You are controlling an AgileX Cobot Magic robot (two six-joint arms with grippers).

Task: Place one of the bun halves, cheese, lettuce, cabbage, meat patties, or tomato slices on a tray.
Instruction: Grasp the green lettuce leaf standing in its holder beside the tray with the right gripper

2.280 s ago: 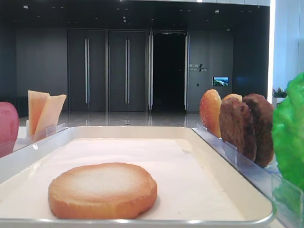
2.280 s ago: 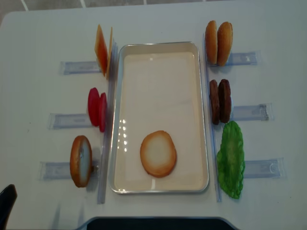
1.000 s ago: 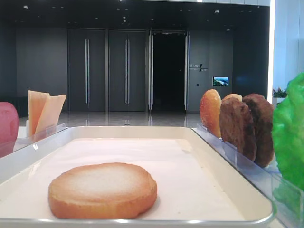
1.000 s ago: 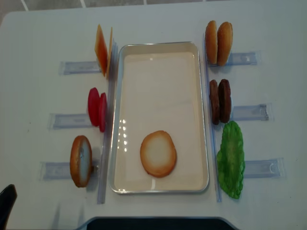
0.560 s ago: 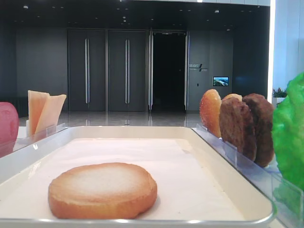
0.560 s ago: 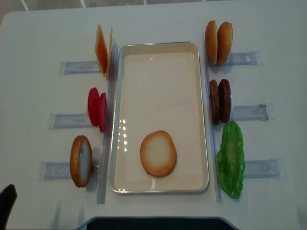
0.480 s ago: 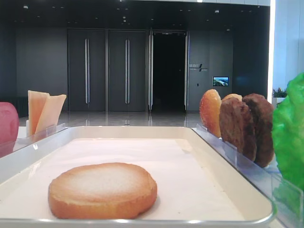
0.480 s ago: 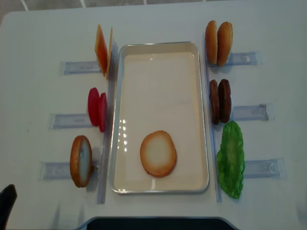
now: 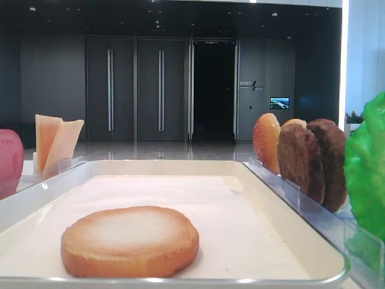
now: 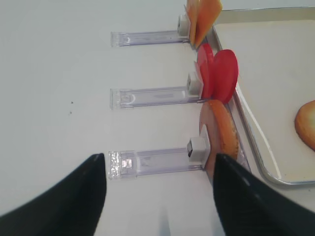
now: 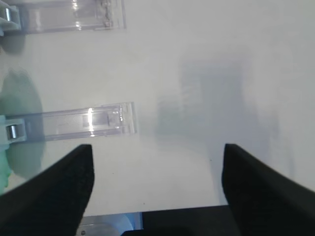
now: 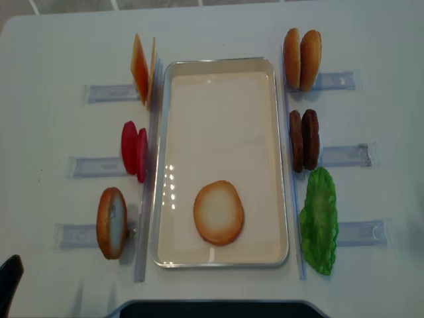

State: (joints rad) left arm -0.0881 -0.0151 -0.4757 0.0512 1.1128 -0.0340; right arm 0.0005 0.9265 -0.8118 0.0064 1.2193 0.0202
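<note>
A: Which arm sits nearer a pick?

B: By my reading, the left. The left jaws point(image 10: 157, 206) are spread with nothing between them, and the round golden-brown bun half point(image 10: 220, 138) stands on edge just ahead, slightly to their right, its clear plastic holder point(image 10: 152, 161) running crosswise.

A: And the right jaws point(image 11: 157, 196)?

B: Spread too, over bare white worktop point(image 11: 206, 73). The crinkly bright green lettuce leaf point(image 12: 319, 220) lies off to their left, long axis running away from them.

A: Further on?

B: Glossy pinkish-red tomato slices point(image 10: 218, 73), then thin pale orange cheese squares point(image 10: 203, 14). The shallow white rectangular tray point(image 12: 222, 69) already holds a pale-faced bun half point(image 12: 218, 212). Nothing blocks either reach.
</note>
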